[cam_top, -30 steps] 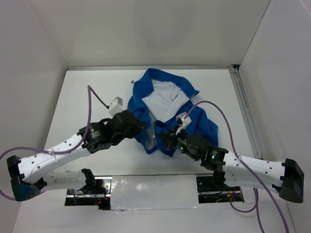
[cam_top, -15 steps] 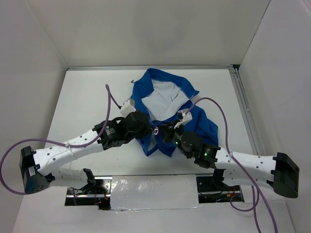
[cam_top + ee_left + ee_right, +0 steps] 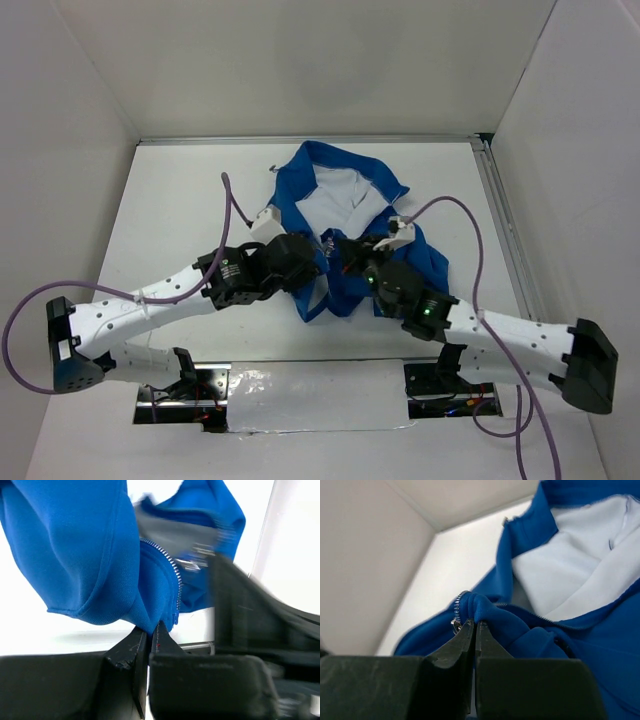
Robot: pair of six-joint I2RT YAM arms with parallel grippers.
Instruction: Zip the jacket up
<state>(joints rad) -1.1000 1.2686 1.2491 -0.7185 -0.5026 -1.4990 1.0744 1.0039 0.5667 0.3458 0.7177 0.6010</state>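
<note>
The royal-blue jacket [image 3: 350,215] lies crumpled mid-table, front open, white lining [image 3: 330,205] showing. My left gripper [image 3: 318,262] is shut on a fold of its lower front edge; in the left wrist view [image 3: 149,629] blue fabric is pinched between the jaws beside the silver zipper teeth [image 3: 175,572]. My right gripper [image 3: 343,250] is shut on the jacket's edge close by; in the right wrist view [image 3: 475,625] it pinches a blue fold next to the metal zipper end [image 3: 456,625]. Both grippers meet near the jacket's centre front. The pockets are not visible.
White walls enclose the table [image 3: 180,200]. A metal rail [image 3: 500,210] runs along the right edge. Purple cables [image 3: 235,200] loop from both wrists above the table. A taped panel [image 3: 310,395] sits at the near edge between the arm bases.
The right arm has reached further in, and both grippers have shifted slightly right. The right gripper moved up along the jacket's front, lifting and bunching the lower edge.
</note>
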